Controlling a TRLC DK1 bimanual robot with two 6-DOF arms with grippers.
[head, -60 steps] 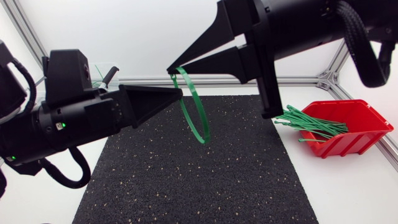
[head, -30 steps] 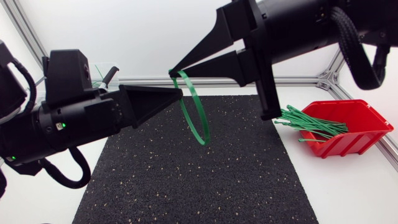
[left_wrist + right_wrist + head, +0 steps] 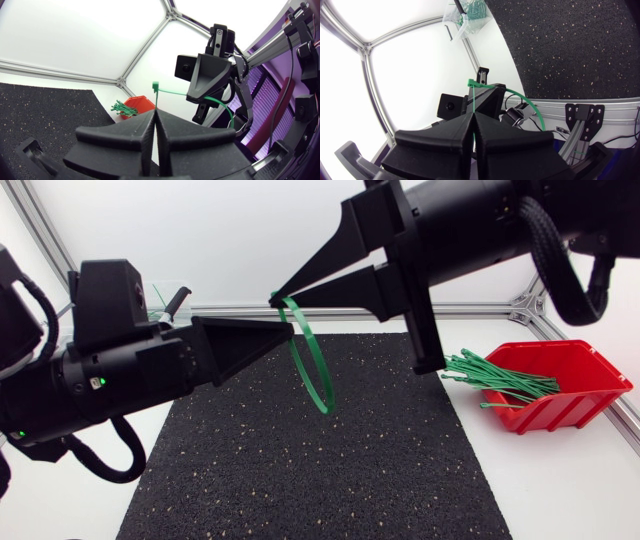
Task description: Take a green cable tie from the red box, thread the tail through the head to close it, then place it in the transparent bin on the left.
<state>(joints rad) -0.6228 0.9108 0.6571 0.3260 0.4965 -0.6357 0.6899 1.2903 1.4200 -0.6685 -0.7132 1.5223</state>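
Note:
A green cable tie (image 3: 318, 370) hangs as a loop in the air above the black mat (image 3: 320, 470), held between both arms. My left gripper (image 3: 290, 328) comes in from the left, shut on the tie's upper part. In the left wrist view a thin strand rises from between the left gripper's (image 3: 156, 112) fingers to the tie's square head (image 3: 155, 86). My right gripper (image 3: 272, 301) reaches over from the right, shut on the tie just above the left one. The red box (image 3: 575, 385) of green ties (image 3: 500, 378) stands at the right. The transparent bin (image 3: 165, 302) shows behind my left arm.
The aluminium frame rail (image 3: 470, 309) runs along the back of the table. White table surface (image 3: 570, 480) lies to the right of the mat. The transparent bin (image 3: 465, 15) holds several green ties.
My right arm has shifted a little to the left, and the tie's loop has swung slightly with it. The left arm has kept still.

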